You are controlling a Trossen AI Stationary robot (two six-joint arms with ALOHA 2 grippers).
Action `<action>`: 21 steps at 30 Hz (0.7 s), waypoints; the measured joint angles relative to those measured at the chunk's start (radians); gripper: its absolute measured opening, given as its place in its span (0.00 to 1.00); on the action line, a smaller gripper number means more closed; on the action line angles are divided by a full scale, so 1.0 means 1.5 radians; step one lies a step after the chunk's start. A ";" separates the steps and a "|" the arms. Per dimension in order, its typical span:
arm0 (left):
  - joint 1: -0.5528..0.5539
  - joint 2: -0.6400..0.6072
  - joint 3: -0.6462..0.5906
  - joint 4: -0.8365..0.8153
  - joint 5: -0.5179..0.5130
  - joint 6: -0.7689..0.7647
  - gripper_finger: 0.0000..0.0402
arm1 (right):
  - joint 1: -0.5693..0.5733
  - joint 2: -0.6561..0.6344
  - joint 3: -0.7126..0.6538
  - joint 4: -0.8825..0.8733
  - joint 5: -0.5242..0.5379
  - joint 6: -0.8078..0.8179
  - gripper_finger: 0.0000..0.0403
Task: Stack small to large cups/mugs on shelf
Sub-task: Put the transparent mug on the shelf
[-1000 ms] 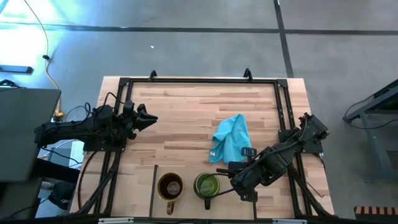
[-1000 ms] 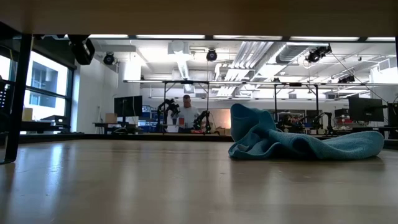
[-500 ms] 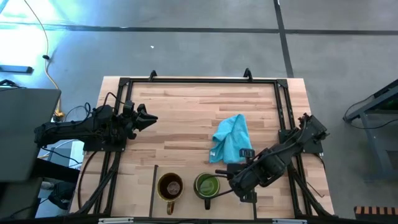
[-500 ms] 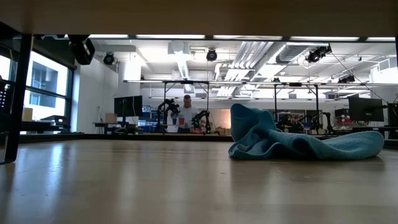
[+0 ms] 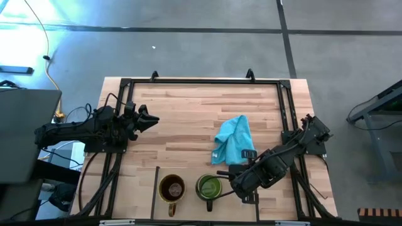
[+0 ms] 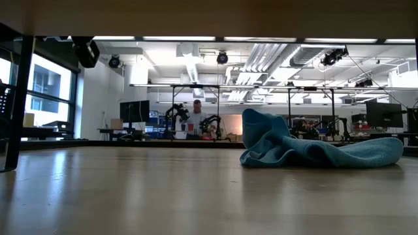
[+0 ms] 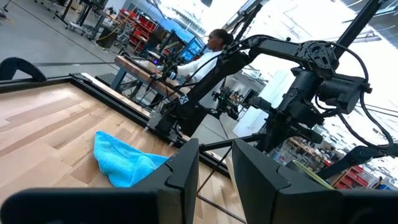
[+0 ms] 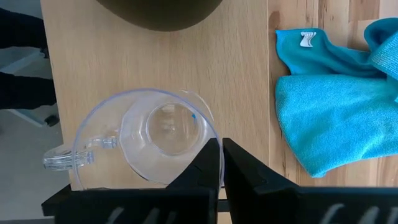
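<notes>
Wood table (image 5: 188, 119) – turquoise cloth (image 5: 233, 139); right tool (image 8: 221, 163) seemingly pinching glass cup (image 8: 149, 137) rim.

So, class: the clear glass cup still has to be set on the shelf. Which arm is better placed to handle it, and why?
The right. Its gripper hangs directly over the clear glass cup, beside the green mug at the shelf. The left gripper waits at the table's far left, away from all cups.

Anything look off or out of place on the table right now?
Only the turquoise cloth, lying crumpled mid-table near the right tool. The brown mug, green mug and glass cup stand upright, nothing spilled.
</notes>
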 joint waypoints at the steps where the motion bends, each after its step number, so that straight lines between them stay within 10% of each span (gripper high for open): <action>1: 0.000 0.000 0.000 0.000 0.000 0.000 0.21 | 0.000 0.000 0.000 0.000 0.000 0.000 0.00; 21: 0.000 0.000 0.000 -0.001 0.000 0.000 0.21 | 0.000 0.000 0.000 0.022 -0.001 -0.013 0.05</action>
